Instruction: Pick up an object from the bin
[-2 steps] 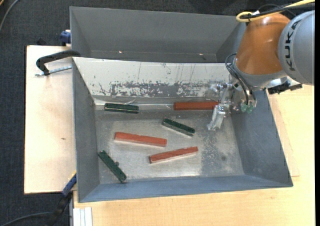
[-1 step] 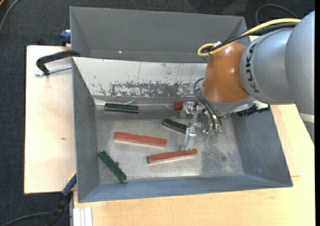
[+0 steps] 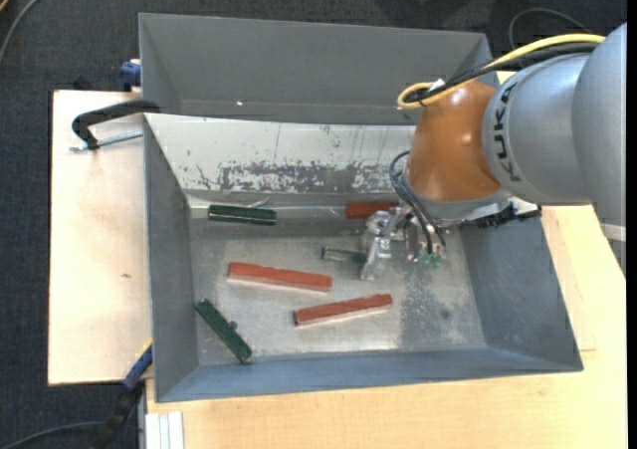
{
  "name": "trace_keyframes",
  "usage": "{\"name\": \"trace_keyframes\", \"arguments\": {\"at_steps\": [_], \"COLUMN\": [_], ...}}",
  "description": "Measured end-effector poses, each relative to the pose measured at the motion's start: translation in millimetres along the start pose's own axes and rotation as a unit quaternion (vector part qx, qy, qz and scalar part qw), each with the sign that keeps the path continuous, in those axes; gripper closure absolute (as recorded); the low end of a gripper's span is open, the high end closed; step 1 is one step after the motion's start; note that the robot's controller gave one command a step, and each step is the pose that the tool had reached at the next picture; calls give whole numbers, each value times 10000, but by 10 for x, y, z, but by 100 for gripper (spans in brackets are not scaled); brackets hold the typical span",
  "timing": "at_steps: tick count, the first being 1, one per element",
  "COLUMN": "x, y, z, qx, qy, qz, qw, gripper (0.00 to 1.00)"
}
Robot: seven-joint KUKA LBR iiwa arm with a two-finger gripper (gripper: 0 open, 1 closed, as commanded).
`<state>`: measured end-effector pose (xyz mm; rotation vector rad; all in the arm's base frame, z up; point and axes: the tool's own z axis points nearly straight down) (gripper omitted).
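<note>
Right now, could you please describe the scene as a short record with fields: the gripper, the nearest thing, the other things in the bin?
bin: grey metal bin
gripper: gripper low over the floor, right of centre
nearest thing: small dark green stick, flat, just beside the gripper toward the view's left
behind gripper: red block by the back wall
middle floor: upper red bar, lower red bar, apart
others: back green bar along the back wall; front green bar near the front left corner
</note>
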<state>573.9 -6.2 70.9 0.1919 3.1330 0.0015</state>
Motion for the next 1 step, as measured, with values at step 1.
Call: {"name": "trace_keyframes", "arguments": {"at_steps": [1], "x": [523], "y": [-72], "z": [-1483], "qx": [-8], "qy": [-45], "qz": [192], "qw": [9998], "gripper": [100]}}
